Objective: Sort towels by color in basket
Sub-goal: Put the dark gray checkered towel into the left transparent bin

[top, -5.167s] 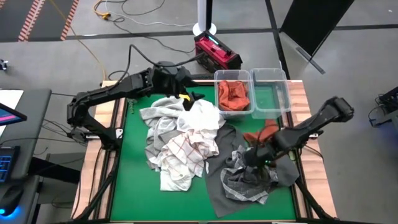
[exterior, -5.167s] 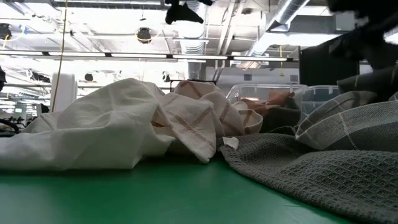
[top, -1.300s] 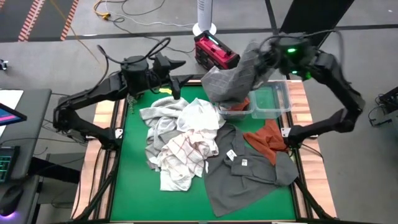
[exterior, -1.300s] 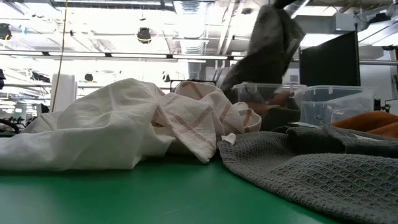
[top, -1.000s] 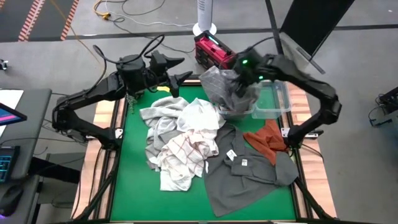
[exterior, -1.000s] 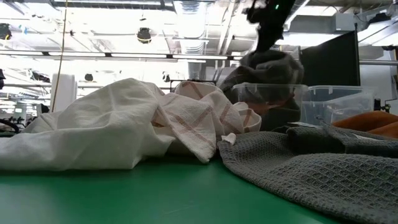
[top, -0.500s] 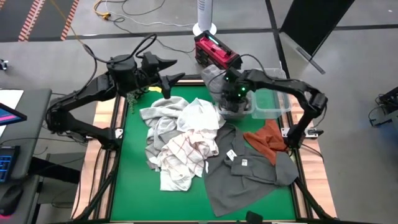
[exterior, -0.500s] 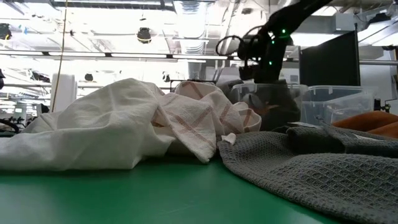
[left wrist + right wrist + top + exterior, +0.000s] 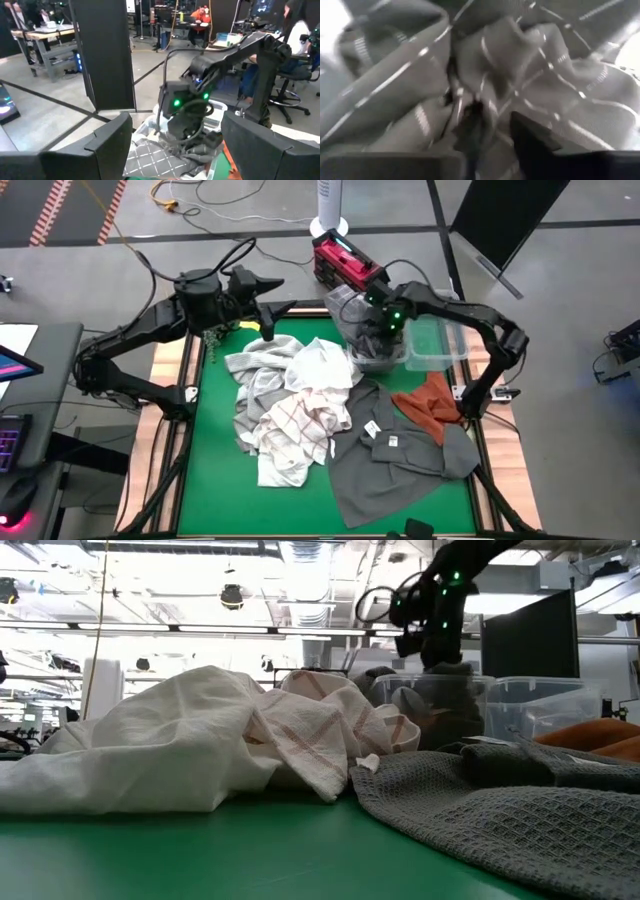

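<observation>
The right gripper (image 9: 385,328) has come down from high over the bins and now sits right above the left clear bin (image 9: 352,302) at about one o'clock on the tabletop (image 9: 215,480), and the grey checked towel (image 9: 350,310) it carried has dropped into that bin, bunched over the rim. Its fingers look to be parting over the cloth in the wrist view, though whether they have fully let go cannot be told. That looks like one towel delivered, but it has landed in the bin that already held rust-orange cloth, so the colour sort may need a second look. The left gripper (image 9: 272,292) waits at eleven o'clock, fingers spread wide and empty. Plenty remains: a soft crumpled heap of white towels (image 9: 320,370), one with thin red check lines (image 9: 300,425), fills the centre; a dark grey towel (image 9: 390,460) with a coarse waffle weave lies flat at five o'clock; a rust-orange towel (image 9: 428,405) is creased beside it at three o'clock. The second clear bin (image 9: 440,345) is rigid, see-through plastic and seems empty.
</observation>
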Controlling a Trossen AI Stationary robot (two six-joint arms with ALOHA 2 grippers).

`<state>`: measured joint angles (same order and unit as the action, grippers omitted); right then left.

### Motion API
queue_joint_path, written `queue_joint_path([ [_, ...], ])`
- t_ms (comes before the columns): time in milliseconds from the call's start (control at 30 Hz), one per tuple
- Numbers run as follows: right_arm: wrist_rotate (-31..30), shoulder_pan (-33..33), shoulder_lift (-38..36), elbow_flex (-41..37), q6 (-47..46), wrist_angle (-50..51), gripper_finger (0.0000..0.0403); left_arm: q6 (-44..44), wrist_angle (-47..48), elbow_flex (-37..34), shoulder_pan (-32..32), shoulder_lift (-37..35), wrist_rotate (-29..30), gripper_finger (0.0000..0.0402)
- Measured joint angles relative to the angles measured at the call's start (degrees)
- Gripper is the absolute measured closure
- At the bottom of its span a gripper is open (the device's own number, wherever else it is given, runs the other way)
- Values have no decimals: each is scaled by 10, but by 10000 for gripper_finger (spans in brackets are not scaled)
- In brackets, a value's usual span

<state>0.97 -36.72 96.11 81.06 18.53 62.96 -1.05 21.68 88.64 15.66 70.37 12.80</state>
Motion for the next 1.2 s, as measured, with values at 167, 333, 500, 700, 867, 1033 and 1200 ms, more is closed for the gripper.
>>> queue_joint_path([
  [167,0,-2,-30,44,-11,51,158,5,0,0,0,0,0,109],
  [333,-2,4,-56,97,-32,34,92,6,0,0,0,0,0,109],
  [500,-1,32,-58,120,-32,-76,81,6,-1,0,0,0,0,109],
  [700,0,50,-5,120,-31,-172,83,6,0,0,0,0,-6,109],
  [867,-11,35,53,137,-40,-222,83,6,11,0,0,0,-6,109],
  [1033,-2,15,122,195,-31,-218,84,6,37,0,0,0,-6,109],
  [1200,23,13,180,256,-6,-158,117,6,47,0,0,0,-7,109],
])
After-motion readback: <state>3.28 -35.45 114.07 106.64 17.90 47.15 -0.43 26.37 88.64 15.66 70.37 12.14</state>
